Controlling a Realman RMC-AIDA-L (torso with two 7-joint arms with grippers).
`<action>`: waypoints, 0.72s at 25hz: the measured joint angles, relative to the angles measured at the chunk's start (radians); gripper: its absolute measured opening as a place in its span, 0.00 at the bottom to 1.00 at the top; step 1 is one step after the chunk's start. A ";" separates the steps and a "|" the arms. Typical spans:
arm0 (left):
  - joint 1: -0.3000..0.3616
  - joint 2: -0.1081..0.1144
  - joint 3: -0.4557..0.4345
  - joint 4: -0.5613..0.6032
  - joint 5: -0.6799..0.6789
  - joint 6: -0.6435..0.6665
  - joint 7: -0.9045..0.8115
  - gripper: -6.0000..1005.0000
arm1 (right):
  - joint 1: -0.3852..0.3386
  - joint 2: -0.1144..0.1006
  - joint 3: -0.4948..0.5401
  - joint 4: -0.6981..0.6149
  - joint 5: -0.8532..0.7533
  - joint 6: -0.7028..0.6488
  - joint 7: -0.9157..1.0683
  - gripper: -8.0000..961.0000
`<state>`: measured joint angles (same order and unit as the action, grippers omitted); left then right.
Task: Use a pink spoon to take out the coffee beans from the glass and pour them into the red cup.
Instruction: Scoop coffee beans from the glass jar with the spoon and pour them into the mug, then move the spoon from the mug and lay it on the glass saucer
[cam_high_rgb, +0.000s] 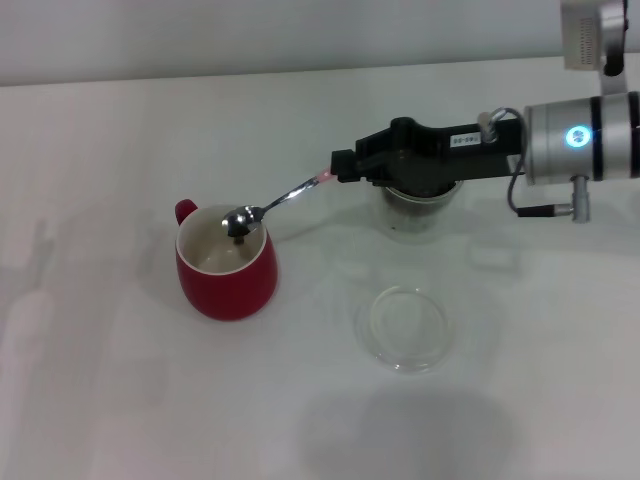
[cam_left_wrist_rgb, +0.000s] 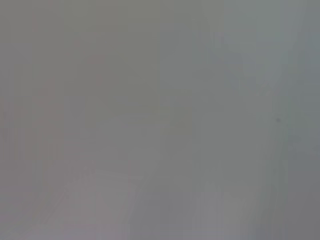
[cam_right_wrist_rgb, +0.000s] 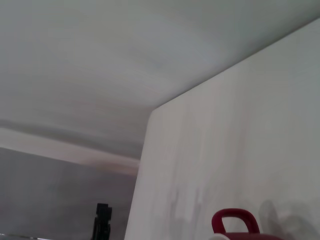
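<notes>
Pink spoon (cam_high_rgb: 283, 198): your right gripper (cam_high_rgb: 338, 168), at frame centre, pinches its handle, the bowl tilted over the red cup (cam_high_rgb: 227, 265) at centre left. Behind the gripper stands the glass (cam_high_rgb: 420, 212), partly hidden.
</notes>
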<state>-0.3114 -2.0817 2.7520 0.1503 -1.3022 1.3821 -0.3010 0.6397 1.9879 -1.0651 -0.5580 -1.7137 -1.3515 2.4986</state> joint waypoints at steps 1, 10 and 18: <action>0.000 0.000 0.000 0.000 0.000 0.000 0.000 0.89 | 0.000 0.007 -0.006 0.000 0.000 0.015 -0.013 0.15; -0.003 0.000 0.000 0.001 0.000 0.000 -0.001 0.89 | -0.005 0.027 -0.038 -0.036 0.021 0.045 -0.182 0.15; -0.008 0.000 0.000 0.002 -0.001 0.000 -0.001 0.89 | -0.009 0.029 -0.038 -0.050 0.030 0.050 -0.335 0.15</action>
<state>-0.3189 -2.0815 2.7520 0.1519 -1.3033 1.3821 -0.3024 0.6302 2.0167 -1.1032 -0.6078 -1.6835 -1.3013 2.1639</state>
